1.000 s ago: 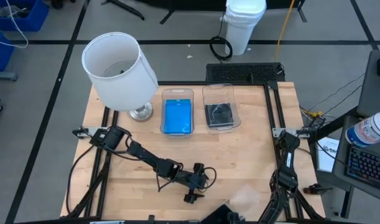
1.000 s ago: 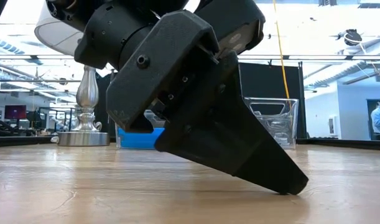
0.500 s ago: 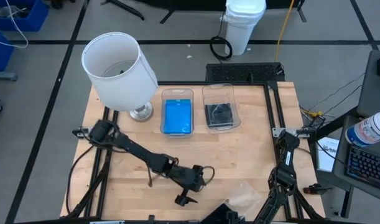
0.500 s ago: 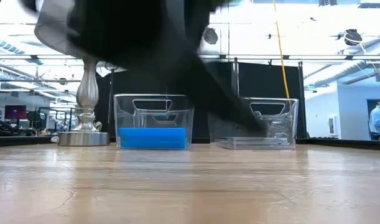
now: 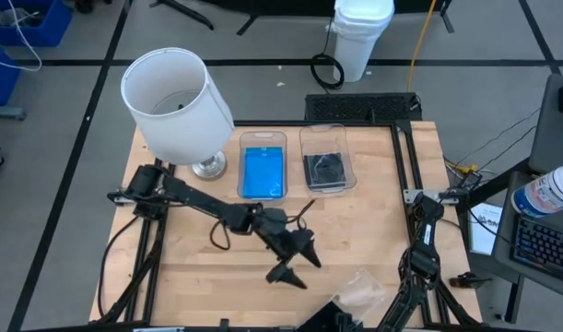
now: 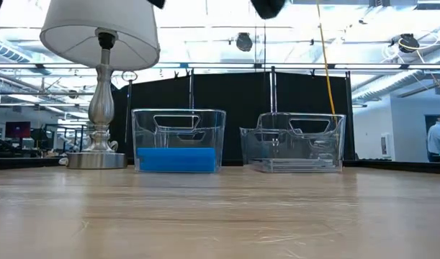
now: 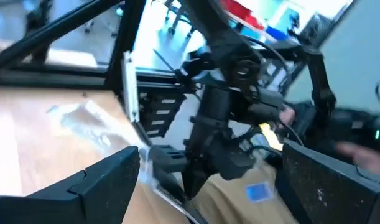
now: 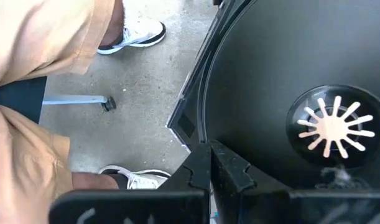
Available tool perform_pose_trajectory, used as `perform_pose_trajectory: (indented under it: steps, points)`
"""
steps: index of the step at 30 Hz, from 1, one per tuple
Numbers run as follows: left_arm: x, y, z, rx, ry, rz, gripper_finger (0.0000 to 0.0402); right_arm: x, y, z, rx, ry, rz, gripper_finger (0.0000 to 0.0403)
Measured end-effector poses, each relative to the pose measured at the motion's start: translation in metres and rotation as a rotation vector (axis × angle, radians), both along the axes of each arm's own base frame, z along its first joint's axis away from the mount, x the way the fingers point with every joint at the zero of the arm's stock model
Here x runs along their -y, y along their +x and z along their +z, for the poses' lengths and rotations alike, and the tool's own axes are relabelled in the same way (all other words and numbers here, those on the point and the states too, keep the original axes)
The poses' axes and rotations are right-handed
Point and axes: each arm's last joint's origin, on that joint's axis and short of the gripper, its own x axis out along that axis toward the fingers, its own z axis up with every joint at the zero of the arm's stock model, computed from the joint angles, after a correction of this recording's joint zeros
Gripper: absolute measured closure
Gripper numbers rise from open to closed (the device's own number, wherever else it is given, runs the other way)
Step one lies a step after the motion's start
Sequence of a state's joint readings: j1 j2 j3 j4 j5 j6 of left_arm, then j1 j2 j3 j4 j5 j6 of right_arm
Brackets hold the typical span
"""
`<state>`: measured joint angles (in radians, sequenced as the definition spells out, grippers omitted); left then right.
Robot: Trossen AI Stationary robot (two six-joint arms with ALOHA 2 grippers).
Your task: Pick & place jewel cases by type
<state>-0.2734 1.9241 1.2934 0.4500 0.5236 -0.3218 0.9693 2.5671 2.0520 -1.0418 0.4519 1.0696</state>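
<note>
Two clear bins stand at the far middle of the table. The left bin (image 5: 263,166) (image 6: 178,140) holds bright blue jewel cases (image 5: 263,175), and the right bin (image 5: 327,159) (image 6: 295,142) holds dark ones (image 5: 327,171). My left gripper (image 5: 298,263) (image 7: 208,186) hangs open above the table's near middle, pointing almost level with nothing between its fingers. My right gripper (image 8: 209,163) is shut at the table's near edge, against a dark jewel case (image 8: 289,74) with a star-shaped hub. A clear plastic piece (image 5: 359,290) lies flat beside it. My right gripper's shut fingertips (image 8: 199,158) meet the dark jewel case's edge near a corner (image 8: 193,134), slanting down from above. The case shows its flat face with the hub up. The floor shows past that edge. Whether the tips pinch or only press, I cannot tell.
A table lamp (image 5: 175,106) (image 6: 101,43) stands at the far left of the table. A person in tan shorts sits right at the near edge. Bare wood lies between the bins and the grippers.
My left gripper has risen from the table top, out of the low view, and gone a little toward the far right. It has tipped from pointing down to almost level and has stayed open. My right gripper has kept still and shut.
</note>
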Motion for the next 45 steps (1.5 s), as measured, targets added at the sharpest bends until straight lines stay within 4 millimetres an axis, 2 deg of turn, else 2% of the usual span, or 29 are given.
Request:
perform_pose_trajectory:
  steps: [5,12,18,26,31,45]
  points:
    - [-0.012,0.012,-0.021,-0.089,-0.073,0.018,0.0009,0.001,-0.003,-0.007,-0.002,-0.014,0.046,0.0403]
    - [-0.001,0.025,-0.043,-0.112,-0.087,0.038,0.0009,0.002,-0.004,-0.009,-0.012,-0.047,0.120,0.0403]
    - [0.005,0.050,-0.052,-0.145,-0.069,0.065,0.0009,0.002,-0.004,-0.009,-0.023,-0.060,0.156,0.0403]
    - [0.012,0.080,-0.066,-0.192,-0.045,0.008,0.0009,0.002,-0.004,-0.009,-0.019,-0.079,0.183,0.0403]
    - [0.016,0.088,-0.068,-0.188,-0.029,0.003,0.0009,0.002,-0.003,-0.009,-0.025,-0.093,0.218,0.0403]
    - [0.014,0.090,-0.082,-0.197,0.056,0.125,0.0009,0.001,-0.002,-0.011,-0.005,-0.141,0.293,0.0403]
